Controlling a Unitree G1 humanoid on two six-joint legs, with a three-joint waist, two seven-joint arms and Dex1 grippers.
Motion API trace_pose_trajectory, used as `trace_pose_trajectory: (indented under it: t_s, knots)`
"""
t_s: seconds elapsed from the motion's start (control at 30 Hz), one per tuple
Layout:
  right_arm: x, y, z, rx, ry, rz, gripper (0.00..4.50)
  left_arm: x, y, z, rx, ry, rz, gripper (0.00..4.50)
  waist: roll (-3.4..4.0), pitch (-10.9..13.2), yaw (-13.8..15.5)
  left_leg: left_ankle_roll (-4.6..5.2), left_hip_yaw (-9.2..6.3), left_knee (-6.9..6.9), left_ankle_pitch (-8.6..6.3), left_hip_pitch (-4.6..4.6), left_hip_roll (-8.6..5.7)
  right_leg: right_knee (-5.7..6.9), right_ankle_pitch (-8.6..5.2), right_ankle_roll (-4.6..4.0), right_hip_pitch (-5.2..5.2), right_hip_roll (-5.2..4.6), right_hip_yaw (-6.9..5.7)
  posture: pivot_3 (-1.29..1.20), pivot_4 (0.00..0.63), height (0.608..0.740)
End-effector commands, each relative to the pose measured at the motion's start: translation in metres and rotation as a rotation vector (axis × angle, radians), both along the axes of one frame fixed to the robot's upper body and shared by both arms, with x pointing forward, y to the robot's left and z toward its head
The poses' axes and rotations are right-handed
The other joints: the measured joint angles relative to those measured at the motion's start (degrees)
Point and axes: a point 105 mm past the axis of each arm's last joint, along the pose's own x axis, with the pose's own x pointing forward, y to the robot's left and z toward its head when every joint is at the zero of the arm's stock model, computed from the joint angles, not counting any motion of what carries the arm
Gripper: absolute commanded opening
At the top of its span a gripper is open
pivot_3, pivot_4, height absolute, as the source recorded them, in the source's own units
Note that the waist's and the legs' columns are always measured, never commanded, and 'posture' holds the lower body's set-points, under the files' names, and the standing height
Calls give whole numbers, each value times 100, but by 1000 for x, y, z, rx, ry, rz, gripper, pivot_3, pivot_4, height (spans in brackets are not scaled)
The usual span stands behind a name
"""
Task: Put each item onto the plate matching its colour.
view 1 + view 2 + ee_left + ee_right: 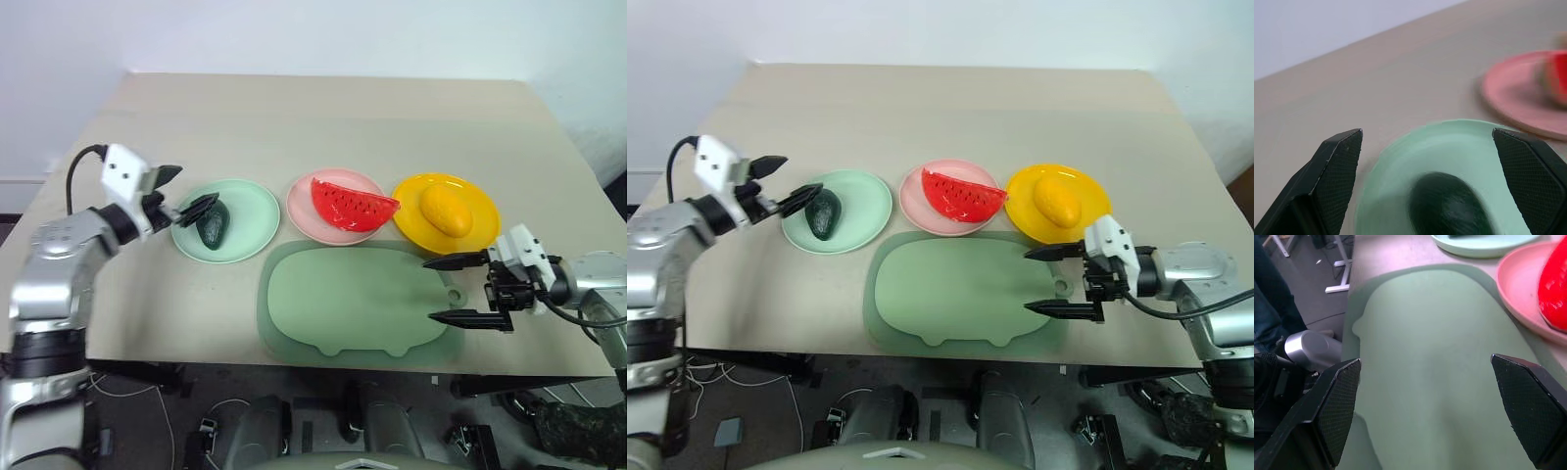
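With all three toy foods lying on plates of their own colour, the step in hand is judged to be the clearing of the left gripper from the mint green plate. Its fingers stand wide apart and hold nothing, the tips over the outer rim of that plate, just beside the dark green avocado. Draw the fingers out level and away from the plate, above the rim, so that neither tip catches the avocado or tips the shallow plate.

The right gripper hangs with fingers spread wide and empty over the handle end of the pale green board. It needs no action; keep it clear of the yellow-orange plate.

Item positions:
- Avocado: lies in the mint green plate, toward its outer side.
- Red watermelon wedge: rests across the pink plate, its tip reaching past the rim toward the yellow-orange plate.
- Mango: sits near the middle of the yellow-orange plate.

Materials and shapes: the plates are round, shallow, smooth plastic with low raised rims. The wedge is glossy, with black seeds. The mango is a smooth oval; the avocado is dark and rounded, so either may roll if nudged. The board is flat and matte with rounded corners. The worktop is a plain beige surface.
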Motion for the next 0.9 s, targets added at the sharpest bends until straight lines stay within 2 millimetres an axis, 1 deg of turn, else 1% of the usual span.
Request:
trace_pose_trajectory:
  t_s: [0.03, 0.1, 0.13, 0.17, 0.23, 0.27, 0.37, 0.47, 0.53, 0.6, 0.7, 0.8, 0.9]
  knots:
    - [4, -17, 15, 11, -65, -82, 4500, -25, 24, 22, -6, -37, -54, 4460, 0, 0, 11, 0, 0, 0, 0, 1, 0, 0, 0, 0, 0, 1, 0, 0, 150, 736]
    - [5, -23, 16, 13, -73, -122, 4500, -32, 36, 18, -8, -8, -45, 4460, 3, 0, 21, 7, 0, -1, -4, 2, -1, 0, -2, -1, 0, 2, -1, 0, 150, 736]
    - [6, -28, 17, 20, -80, -155, 4500, -36, 45, 15, -21, -3, -29, 4460, 3, 0, 26, 8, 0, -1, -4, 1, -1, 0, -2, -1, 0, 2, -1, 0, 150, 736]
    - [6, -34, 18, 28, -84, -192, 4500, -41, 55, 11, -35, 9, -13, 4460, 3, 0, 29, 8, -1, -1, -4, 1, -2, -1, -2, -1, 1, 2, -1, 0, 150, 736]
    - [4, -48, 18, 35, -95, -257, 4500, -53, 66, 0, -43, 24, -8, 4460, 2, 0, 20, 9, 1, -1, -5, -1, -1, -3, -3, 0, -1, 1, 0, 0, 150, 736]
    - [0, -56, 19, 55, -114, -292, 4500, -59, 70, -8, -72, 19, -1, 4460, 2, 0, 19, 10, 2, -4, -5, -5, -1, -6, -3, 0, -6, 1, 0, 0, 150, 736]
    - [-11, -76, 17, 112, -130, -415, 4500, -77, 73, -30, -137, 37, -3, 4460, 1, -1, 27, 12, 4, -12, -7, -5, -1, -7, -4, 2, -9, 1, 0, 0, 150, 736]
    - [-22, -92, 3, 90, -123, -504, 4500, -93, 78, -51, -147, 49, 0, 4460, -5, -1, 24, 13, 6, -10, -8, -2, -1, -8, -4, 2, -5, -1, 3, 0, 150, 736]
    - [-27, -99, -1, 90, -122, -547, 4500, -102, 79, -60, -153, 51, -16, 4460, -5, -1, 21, 13, 6, -10, -8, -1, 0, -10, -5, 1, -5, -1, 4, 0, 150, 736]
    - [-30, -103, -2, 91, -146, -576, 4500, -105, 81, -63, -194, 26, -11, 4460, -3, -2, 23, 13, 6, -10, -8, -1, 2, -10, -27, 5, -8, -1, 5, 0, 150, 736]
    - [-36, -107, -5, 92, -181, -600, 4500, -109, 83, -71, -193, 10, -10, 4460, 1, -4, 23, 13, 6, -10, -8, 0, 3, -9, -29, 7, -7, 0, 6, 0, 150, 736]
    - [-37, -112, -8, 84, -202, -624, 4500, -106, 86, -74, -155, -19, -6, 4460, -1, -4, 18, 13, 6, -11, -8, -2, 3, -9, -24, 12, -10, 2, 7, 0, 150, 736]
    - [-38, -117, -10, 90, -221, -644, 4500, -101, 90, -77, -121, -43, 8, 4460, -1, -5, 19, 13, 8, -10, -8, -1, 2, -9, -9, -1, -9, 2, 7, 0, 150, 736]
